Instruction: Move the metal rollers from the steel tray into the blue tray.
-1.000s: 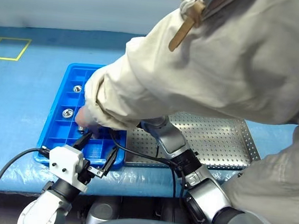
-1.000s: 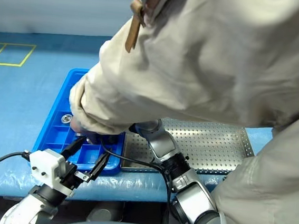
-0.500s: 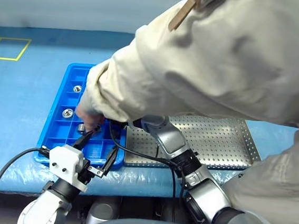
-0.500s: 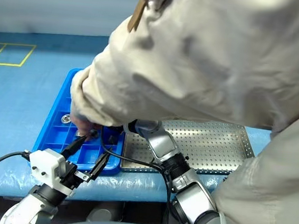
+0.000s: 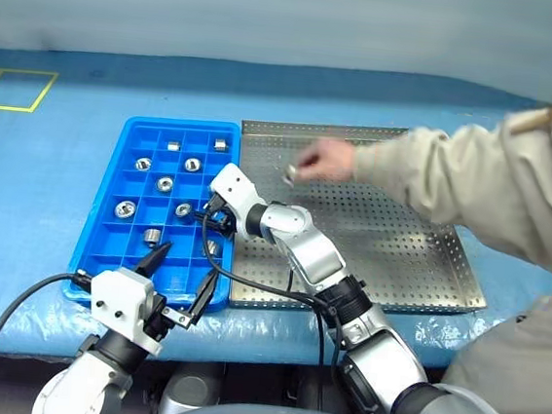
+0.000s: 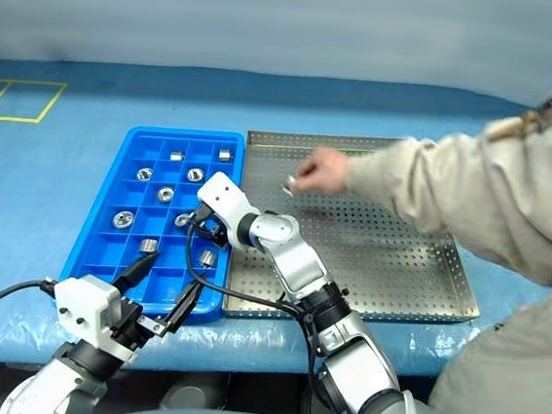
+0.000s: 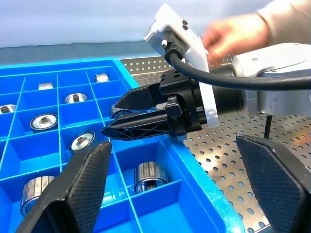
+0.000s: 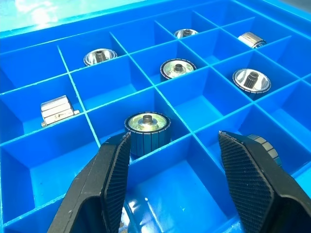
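Now the person's arm (image 5: 474, 177) has withdrawn from the blue tray (image 5: 109, 215) (rollers (image 5: 165, 184) visible); right hand (image 8: 172, 167) apart, empty.

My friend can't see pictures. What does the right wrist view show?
The right gripper hangs open and empty over the blue tray, its two black fingers apart above an empty compartment. Just beyond them a metal roller stands in its own square, and more rollers sit one to a compartment farther back.

Blue table cover (image 5: 35, 174) w/ yellow taped square (image 5: 13, 90) at far left; person's beige sleeve (image 5: 493, 189).
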Available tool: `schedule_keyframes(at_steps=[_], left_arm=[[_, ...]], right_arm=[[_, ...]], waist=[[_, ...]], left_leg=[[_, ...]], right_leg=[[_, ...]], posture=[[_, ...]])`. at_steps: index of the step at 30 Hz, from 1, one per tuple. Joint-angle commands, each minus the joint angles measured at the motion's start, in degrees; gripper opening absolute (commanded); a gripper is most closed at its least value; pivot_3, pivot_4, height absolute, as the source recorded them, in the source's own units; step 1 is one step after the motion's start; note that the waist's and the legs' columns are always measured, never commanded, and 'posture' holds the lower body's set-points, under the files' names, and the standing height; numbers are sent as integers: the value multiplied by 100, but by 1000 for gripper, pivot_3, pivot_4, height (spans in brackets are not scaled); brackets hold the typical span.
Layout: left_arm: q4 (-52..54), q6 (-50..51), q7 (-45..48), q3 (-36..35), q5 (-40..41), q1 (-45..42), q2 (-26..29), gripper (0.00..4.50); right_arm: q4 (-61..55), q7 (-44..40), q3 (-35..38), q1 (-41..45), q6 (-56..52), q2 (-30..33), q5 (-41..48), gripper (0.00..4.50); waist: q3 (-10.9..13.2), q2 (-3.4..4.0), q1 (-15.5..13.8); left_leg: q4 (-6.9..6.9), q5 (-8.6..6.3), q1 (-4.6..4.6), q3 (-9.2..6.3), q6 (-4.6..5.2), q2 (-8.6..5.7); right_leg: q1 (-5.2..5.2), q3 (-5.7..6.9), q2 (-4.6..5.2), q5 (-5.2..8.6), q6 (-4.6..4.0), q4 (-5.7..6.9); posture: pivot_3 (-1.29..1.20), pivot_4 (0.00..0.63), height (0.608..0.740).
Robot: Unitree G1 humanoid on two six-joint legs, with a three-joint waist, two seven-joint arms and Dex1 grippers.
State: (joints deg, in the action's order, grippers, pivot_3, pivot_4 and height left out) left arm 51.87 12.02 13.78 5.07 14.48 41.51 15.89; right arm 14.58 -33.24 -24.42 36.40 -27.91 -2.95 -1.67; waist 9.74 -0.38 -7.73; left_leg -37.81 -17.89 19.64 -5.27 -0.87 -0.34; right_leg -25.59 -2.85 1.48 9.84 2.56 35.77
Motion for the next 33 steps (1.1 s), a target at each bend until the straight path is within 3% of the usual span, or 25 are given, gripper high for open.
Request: schedule_keyframes(at_steps=[1,8,20,33], left_arm=[[182,-37,-10,14,13,34,-7,4500],[188,-42,11,16,19,44,8,4500],[165,-39,179,-309,203,2,112,4500],[17,468,390,-598,599,-815,381,4500]], right_arm=[[-87,0,-39,-87,-45,-7,1,3011],[-125,12,-11,-99,-32,-29,25,3011],[-903,175,921,375,-41,-215,736,3011],[-1373,1054,1483,115,-550,610,472,3011]], waist=[[0,0,-1],[0,0,-1],[12,-4,88],[13,-4,378]], left_leg=[[0,0,0,0,0,0],[0,0,0,0,0,0],[0,0,5,-2,0,0],[-1,2,7,-3,-5,0]], right_leg=[[0,0,0,0,0,0],[0,0,0,0,0,0],[-4,2,0,0,0,0],[-1,3,2,-1,0,-1]], posture=[[422,150,740],[417,150,740],[348,150,740],[228,150,740]])
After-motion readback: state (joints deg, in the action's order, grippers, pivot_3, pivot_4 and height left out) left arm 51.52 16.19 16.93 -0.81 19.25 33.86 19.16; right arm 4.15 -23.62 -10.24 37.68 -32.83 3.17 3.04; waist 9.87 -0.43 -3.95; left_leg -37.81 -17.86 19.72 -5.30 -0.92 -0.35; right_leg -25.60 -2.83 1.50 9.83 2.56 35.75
